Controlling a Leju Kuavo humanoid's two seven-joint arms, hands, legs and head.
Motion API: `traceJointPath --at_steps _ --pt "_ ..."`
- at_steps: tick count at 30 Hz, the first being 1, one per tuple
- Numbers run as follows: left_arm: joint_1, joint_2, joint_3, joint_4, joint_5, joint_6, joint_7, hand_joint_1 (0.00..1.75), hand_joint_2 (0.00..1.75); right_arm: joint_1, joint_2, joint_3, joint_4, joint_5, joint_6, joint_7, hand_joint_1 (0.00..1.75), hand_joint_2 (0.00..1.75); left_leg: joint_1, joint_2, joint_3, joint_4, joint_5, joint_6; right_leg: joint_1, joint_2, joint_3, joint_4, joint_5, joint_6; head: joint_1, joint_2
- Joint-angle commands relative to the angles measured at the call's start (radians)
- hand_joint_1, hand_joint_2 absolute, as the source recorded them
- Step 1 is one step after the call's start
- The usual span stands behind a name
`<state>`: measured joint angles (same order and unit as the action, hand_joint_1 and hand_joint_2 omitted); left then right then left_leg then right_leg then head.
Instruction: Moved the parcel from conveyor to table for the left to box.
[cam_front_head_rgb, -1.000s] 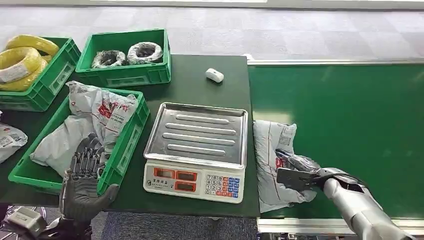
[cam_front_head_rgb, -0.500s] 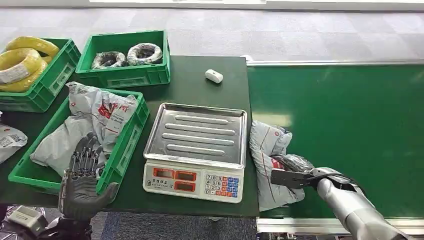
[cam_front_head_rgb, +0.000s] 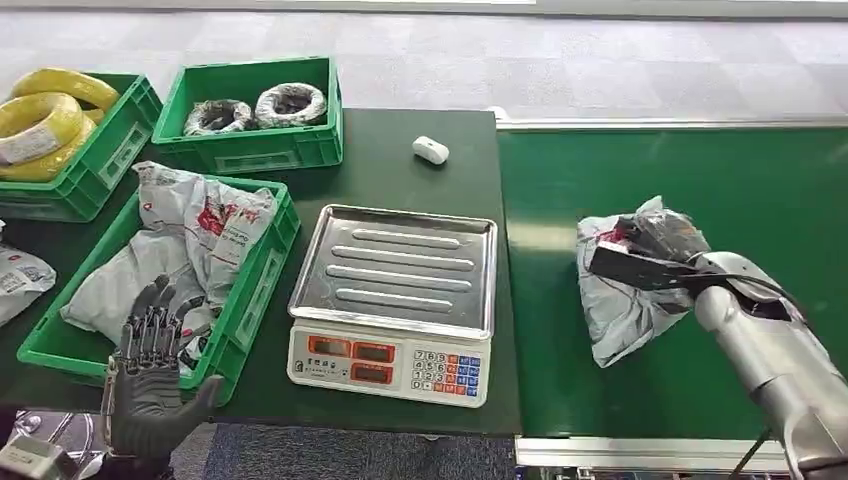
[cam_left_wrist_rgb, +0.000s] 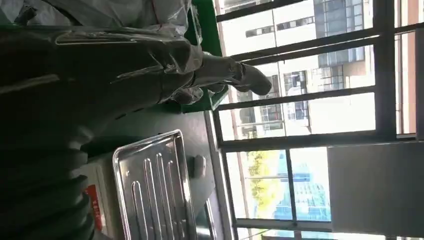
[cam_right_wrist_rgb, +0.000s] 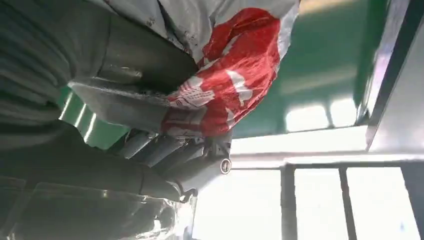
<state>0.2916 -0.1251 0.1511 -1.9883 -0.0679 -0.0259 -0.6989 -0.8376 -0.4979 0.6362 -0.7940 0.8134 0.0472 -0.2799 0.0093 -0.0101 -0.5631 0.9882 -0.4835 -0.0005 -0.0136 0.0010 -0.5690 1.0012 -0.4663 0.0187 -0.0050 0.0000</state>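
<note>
A crumpled grey parcel (cam_front_head_rgb: 622, 296) with red print hangs above the green conveyor belt (cam_front_head_rgb: 690, 190), gripped by my right hand (cam_front_head_rgb: 660, 247). In the right wrist view the fingers (cam_right_wrist_rgb: 170, 150) close around the red-printed part of the parcel (cam_right_wrist_rgb: 225, 90). My left hand (cam_front_head_rgb: 150, 375) is at the table's front edge by the green box of parcels (cam_front_head_rgb: 245, 300), fingers spread, holding nothing. The left wrist view has that hand (cam_left_wrist_rgb: 125, 70) beside the scale's steel tray (cam_left_wrist_rgb: 152, 187).
An electronic scale (cam_front_head_rgb: 395, 300) stands at the table's middle. Grey parcels (cam_front_head_rgb: 185, 240) fill the near green box. Behind it are a crate of dark cable coils (cam_front_head_rgb: 250, 115) and a crate of yellow coils (cam_front_head_rgb: 60, 130). A small white object (cam_front_head_rgb: 430, 150) lies on the table.
My right hand has lifted the parcel off the belt's near edge and carried it up and to the right. My left hand moved slightly on the level at the table's front.
</note>
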Motion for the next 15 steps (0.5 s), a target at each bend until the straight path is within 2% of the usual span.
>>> traceJointPath --at_steps 1,3,5,7,9,11,13,15 --pt "-0.010 -0.036 -0.006 0.038 -0.008 -0.046 0.001 0.00 1.75 -0.040 0.022 -0.245 -0.236 0.221 -0.272 0.198 1.75 1.75 -0.002 0.005 -0.001 0.000 -0.001 0.000 -0.002 0.003 -0.004 0.002 0.000 -0.002 0.000 0.000" --pt "-0.032 -0.031 -0.023 0.063 -0.014 -0.041 0.001 0.00 1.75 -0.073 0.068 -0.275 -0.218 0.240 -0.252 0.177 1.75 1.75 -0.001 0.005 -0.003 0.000 0.000 -0.001 -0.001 0.004 -0.006 0.001 0.001 -0.002 0.000 0.000" --pt "-0.054 -0.022 -0.043 0.092 -0.017 -0.039 0.001 0.00 1.75 -0.160 0.131 -0.257 -0.133 0.294 -0.229 0.146 1.75 1.75 -0.001 0.005 -0.003 -0.001 0.000 0.000 -0.001 0.004 -0.006 0.002 0.001 -0.001 0.000 0.000" --pt "-0.072 -0.012 -0.059 0.118 -0.015 -0.043 0.001 0.00 1.75 -0.265 0.205 -0.209 -0.012 0.354 -0.214 0.135 1.75 1.75 -0.002 0.007 -0.003 -0.001 0.000 0.000 -0.001 0.006 -0.007 0.002 0.001 -0.001 0.000 0.000" --pt "-0.083 -0.005 -0.071 0.139 -0.008 -0.058 0.001 0.00 1.75 -0.320 0.253 -0.168 0.058 0.395 -0.220 0.130 1.75 1.75 -0.002 0.012 -0.004 0.000 0.000 0.000 -0.001 0.010 -0.008 0.003 0.002 -0.001 0.000 0.000" --pt "-0.133 0.001 -0.100 0.201 -0.015 -0.091 0.001 0.00 1.75 -0.399 0.374 -0.108 0.176 0.465 -0.221 0.145 1.75 1.75 -0.002 0.014 -0.002 -0.001 0.000 -0.001 -0.001 0.012 -0.008 0.003 0.002 -0.002 0.000 0.000" --pt "-0.186 0.000 -0.127 0.263 -0.021 -0.113 0.001 0.00 1.75 -0.444 0.459 -0.051 0.260 0.522 -0.229 0.171 1.75 1.75 -0.002 0.014 -0.001 -0.002 0.000 -0.001 -0.001 0.012 -0.007 0.003 0.002 -0.002 0.000 0.000" --pt "-0.224 -0.004 -0.142 0.303 -0.025 -0.115 0.001 0.00 1.75 -0.453 0.507 -0.036 0.292 0.527 -0.234 0.175 1.75 1.75 -0.002 0.014 0.000 -0.003 0.002 -0.002 -0.001 0.012 -0.006 0.003 0.002 -0.002 0.000 0.000"
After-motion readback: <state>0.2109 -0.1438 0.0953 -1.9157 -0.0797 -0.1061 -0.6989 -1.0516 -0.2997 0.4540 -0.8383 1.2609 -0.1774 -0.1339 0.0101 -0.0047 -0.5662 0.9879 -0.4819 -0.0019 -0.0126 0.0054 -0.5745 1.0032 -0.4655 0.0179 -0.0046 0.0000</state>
